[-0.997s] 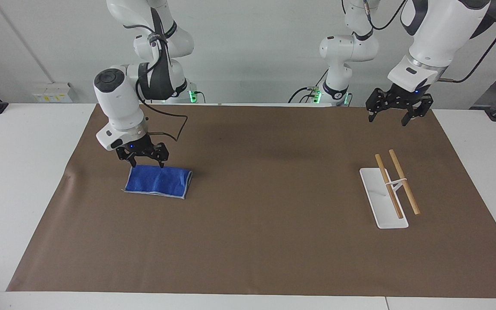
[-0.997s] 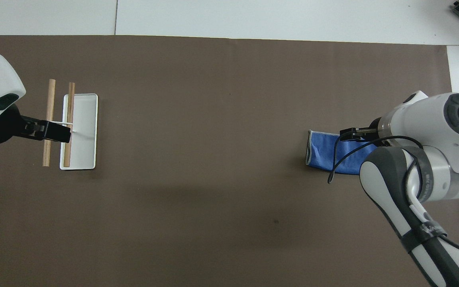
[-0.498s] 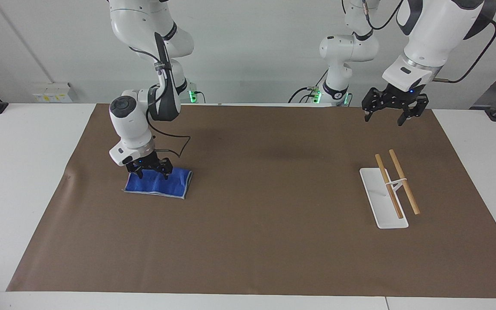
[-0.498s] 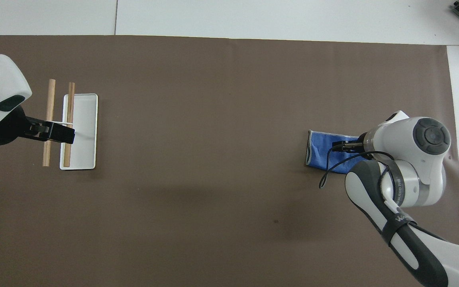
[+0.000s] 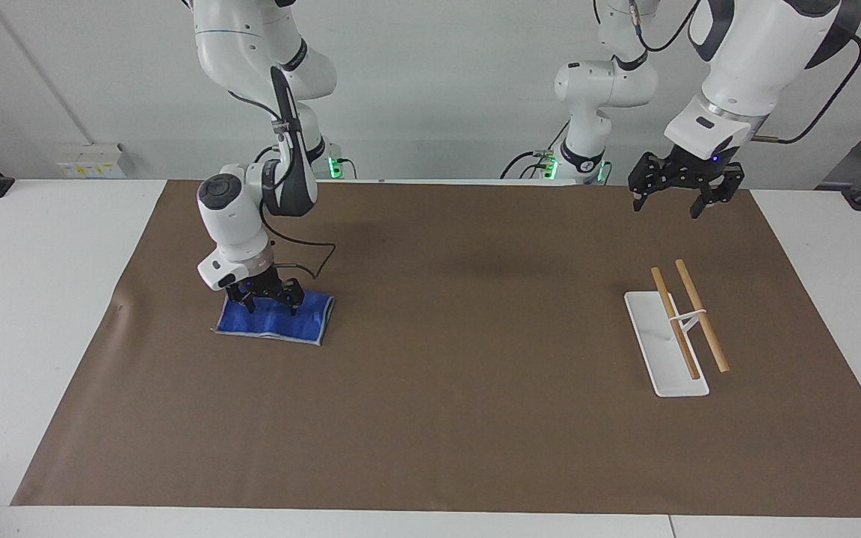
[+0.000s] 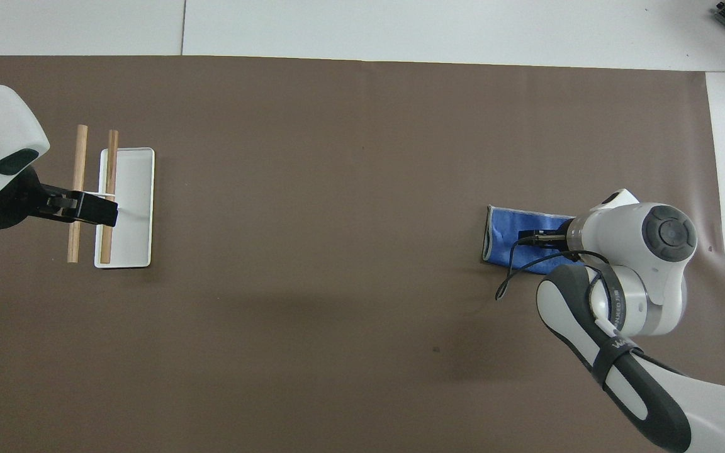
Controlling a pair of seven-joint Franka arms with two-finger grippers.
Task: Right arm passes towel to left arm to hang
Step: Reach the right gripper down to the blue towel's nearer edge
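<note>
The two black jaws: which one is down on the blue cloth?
The right gripper, jaws open, is down on the towel. The left gripper, jaws open, hangs in the air, waiting near the wooden-rod rack.

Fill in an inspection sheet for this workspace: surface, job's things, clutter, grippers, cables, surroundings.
Surface: white table covered by a brown mat, its edge slightly wrinkled toward the right arm's end.
Job's things: blue towel flat on the mat at the right arm's end; white-based rack with two wooden rails at the left arm's end, nothing hung.
Clutter: nothing seen.
Grippers: right gripper open, down at the towel's middle; left gripper open, waiting raised near the rack.
Cables: black cable looping off the right wrist above the mat.
Surroundings: white wall; socket box at the right arm's end.
</note>
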